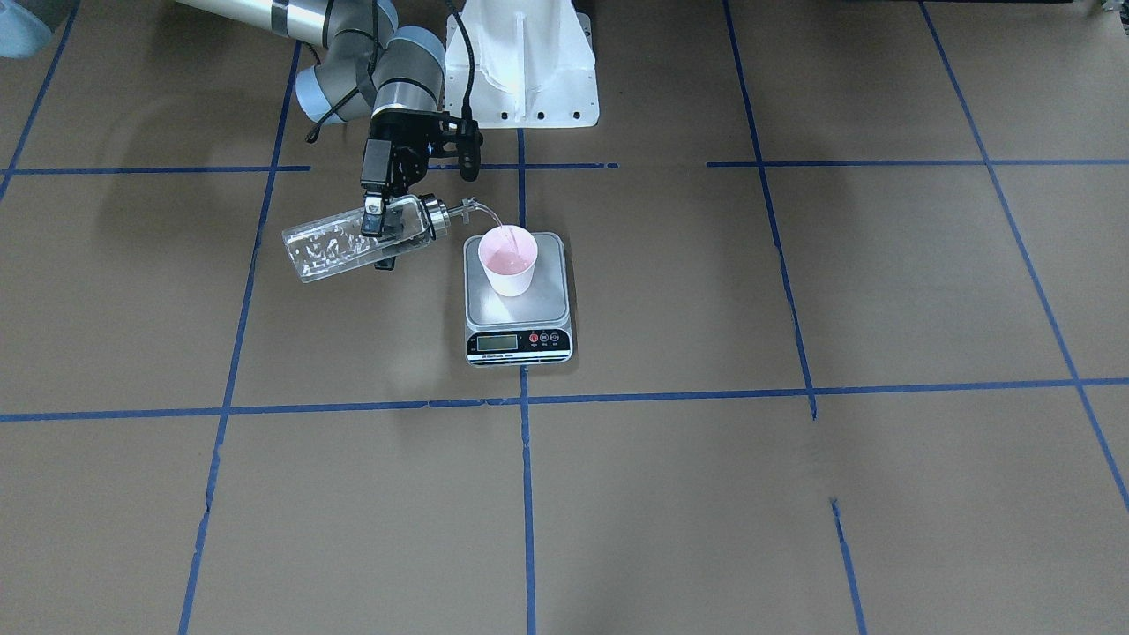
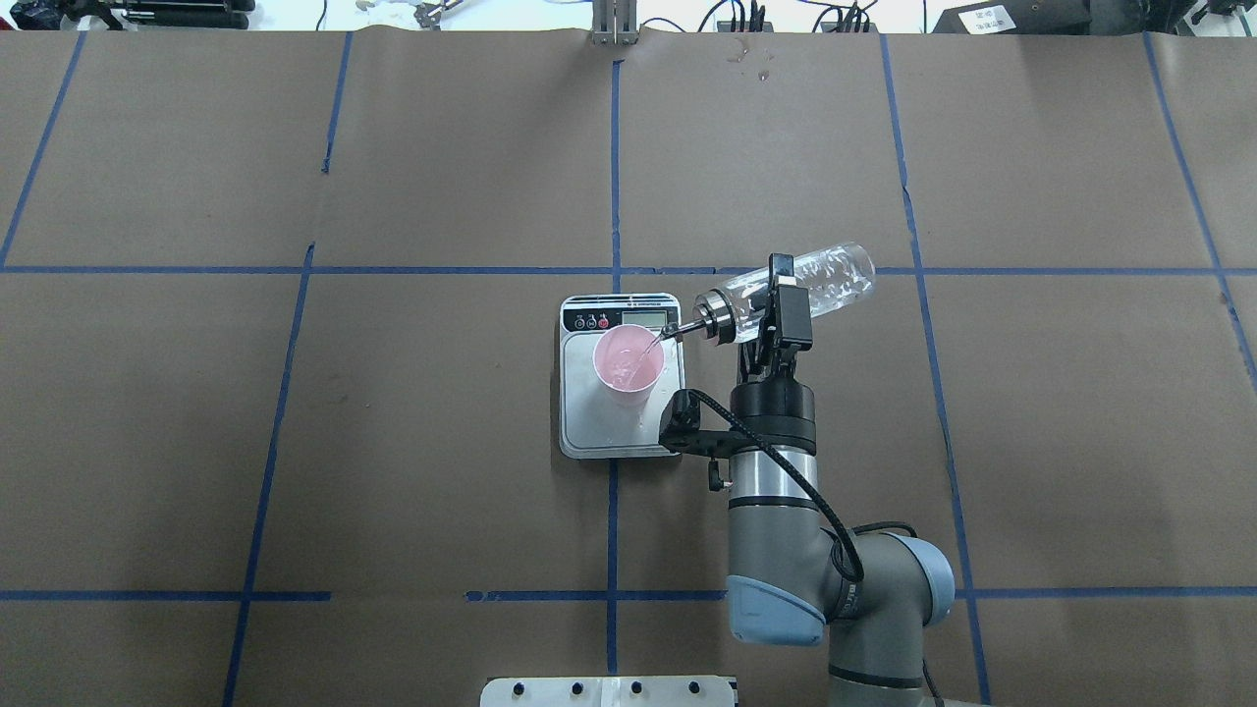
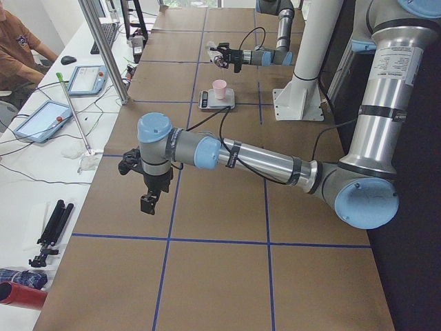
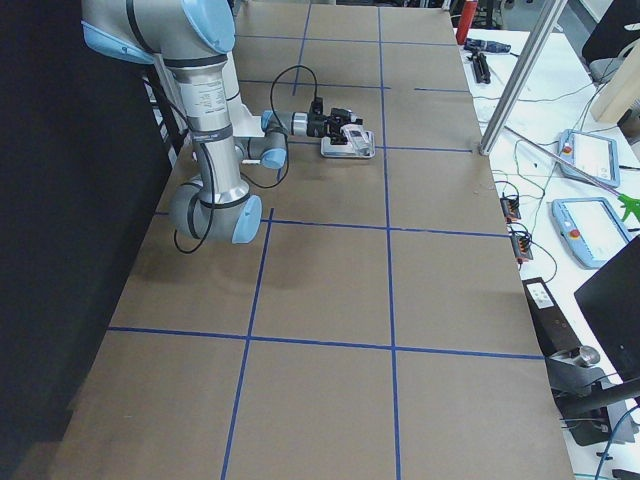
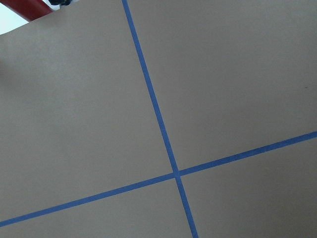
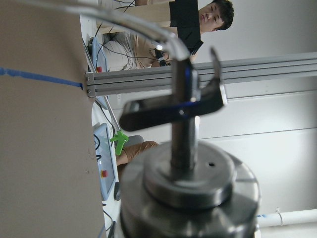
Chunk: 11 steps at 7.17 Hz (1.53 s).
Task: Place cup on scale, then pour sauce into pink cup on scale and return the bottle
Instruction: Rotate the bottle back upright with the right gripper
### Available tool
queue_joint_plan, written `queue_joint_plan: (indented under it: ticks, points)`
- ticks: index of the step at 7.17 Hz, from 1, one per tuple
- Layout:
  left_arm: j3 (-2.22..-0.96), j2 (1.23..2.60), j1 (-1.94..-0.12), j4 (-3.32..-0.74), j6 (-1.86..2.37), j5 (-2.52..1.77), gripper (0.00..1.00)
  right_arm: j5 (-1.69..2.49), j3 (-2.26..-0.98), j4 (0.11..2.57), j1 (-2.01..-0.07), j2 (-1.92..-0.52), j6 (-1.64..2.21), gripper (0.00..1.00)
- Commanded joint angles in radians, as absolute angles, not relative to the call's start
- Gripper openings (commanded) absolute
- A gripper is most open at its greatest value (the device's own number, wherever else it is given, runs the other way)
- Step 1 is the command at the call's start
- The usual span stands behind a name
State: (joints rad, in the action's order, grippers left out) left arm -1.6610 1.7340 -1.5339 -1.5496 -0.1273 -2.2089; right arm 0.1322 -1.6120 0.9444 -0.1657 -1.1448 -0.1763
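Glass bottle point(image 1: 340, 242) tipping over a pale pink paper cup point(image 1: 508, 262).
The right end effector point(image 1: 379, 231) is clamping the clear cylinder just behind its shiny metal spout point(image 1: 445, 214). Colourless sauce point(image 1: 496, 220) is streaming into the tapered cup, which is standing on the steel scale point(image 1: 518, 309) nearer the robot's edge of the brown-papered bench point(image 1: 794, 494). The left end effector point(image 3: 147, 202) is hanging near the operators' edge; I cannot tell its state.

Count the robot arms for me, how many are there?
2. The right arm pours from the bottle into the cup on the scale. The left arm hangs over the table, far from them. None seems hidden.
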Motion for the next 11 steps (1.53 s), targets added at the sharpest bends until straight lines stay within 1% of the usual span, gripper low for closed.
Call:
queue_joint_plan:
  ticks: [1,3,6,9,11]
  points:
    - [-1.664,1.733,-1.534,-1.551,-0.127,-2.209,1.0,0.17,-1.612,0.943,-0.166,-1.143,-0.014,0.0]
    - [-1.664,1.733,-1.534,-1.551,-0.127,-2.209,1.0,0.205,-1.626,0.943,-0.166,-1.138,0.134,0.0]
    - [-1.667,1.733,-1.54,-1.551,-0.127,-2.209,1.0,0.258,-1.695,0.939,-0.169,-1.129,0.39,0.0]
    - [-1.689,1.735,-1.546,-1.548,-0.127,-2.209,1.0,0.29,-1.746,0.939,-0.173,-1.163,0.561,0.0]
    - [-1.729,1.736,-1.549,-1.514,-0.126,-2.209,1.0,0.359,-1.79,0.937,-0.187,-1.212,0.709,0.0]
